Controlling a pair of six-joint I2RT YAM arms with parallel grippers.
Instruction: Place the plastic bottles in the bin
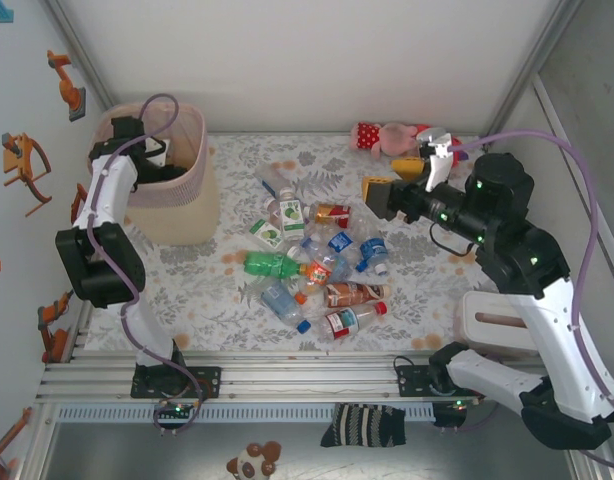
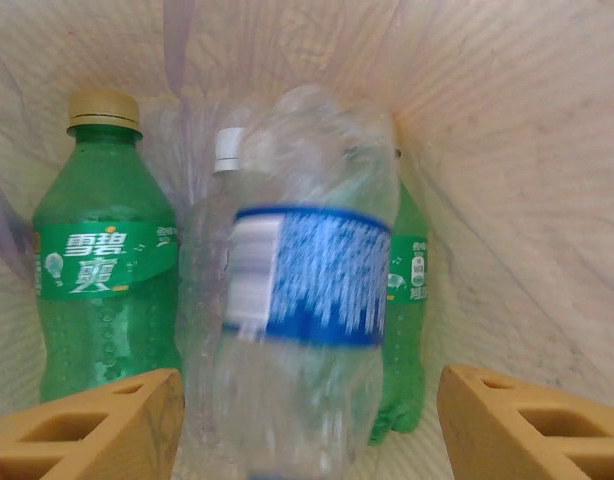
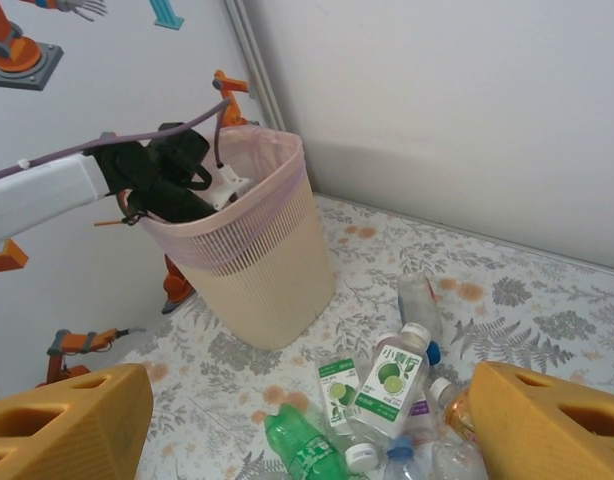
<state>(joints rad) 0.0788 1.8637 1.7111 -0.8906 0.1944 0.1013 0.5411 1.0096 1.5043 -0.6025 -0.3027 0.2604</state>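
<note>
My left gripper (image 2: 312,400) is down inside the pale pink bin (image 1: 182,205), jaws open. A clear bottle with a blue label (image 2: 317,270) hangs blurred between the yellow fingers (image 2: 97,425), with a gap on its right side. Behind it stand a green bottle (image 2: 102,270), a clear white-capped one (image 2: 212,250) and another green one (image 2: 409,300). Several plastic bottles (image 1: 317,265) lie heaped mid-table. My right gripper (image 1: 392,180) hovers open and empty above the pile's far right. In its wrist view the bin (image 3: 257,260) is ahead, and lime-label (image 3: 392,375) and green (image 3: 307,445) bottles lie below.
A pink-and-red plush toy (image 1: 392,135) lies at the back right. A white box with a slot (image 1: 492,320) sits by the right arm's base. A striped cloth (image 1: 362,425) and a small plush (image 1: 255,462) lie below the front rail. Walls close in left, back and right.
</note>
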